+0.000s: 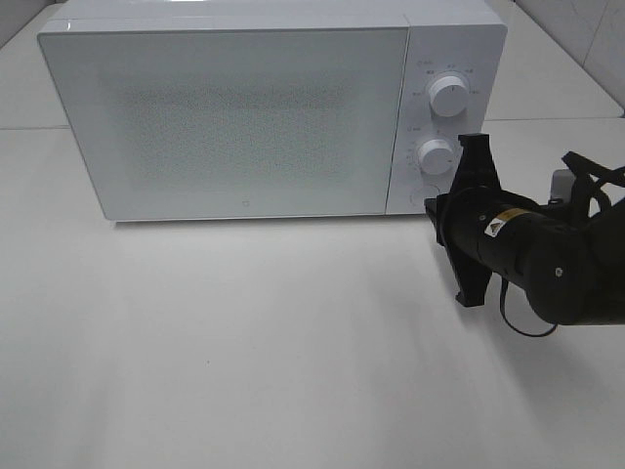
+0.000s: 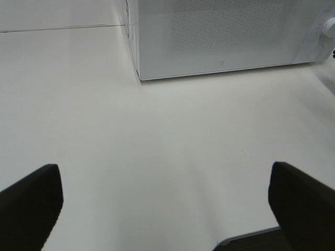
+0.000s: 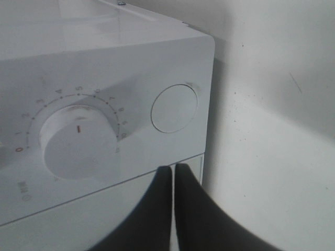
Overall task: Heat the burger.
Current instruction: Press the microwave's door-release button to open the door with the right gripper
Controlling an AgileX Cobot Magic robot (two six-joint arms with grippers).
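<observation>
While left claw [image 2: 165, 180], unseen from above, gapes, right claw [image 3: 172, 170] sits closed at microwave [image 1: 244, 107].

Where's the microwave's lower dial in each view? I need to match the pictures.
Exterior high: lower dial on the microwave's panel, under the upper dial.
Left wrist: cut off at the frame edge, past the door's end.
Right wrist: close up, just beyond the shut right gripper's tips.
Shared landmark: the round button beside it.

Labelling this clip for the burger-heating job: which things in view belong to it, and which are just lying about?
Job: microwave, lower knob, round button, shut right claw. Burger not in view.
Lying about: table, open left claw.
</observation>
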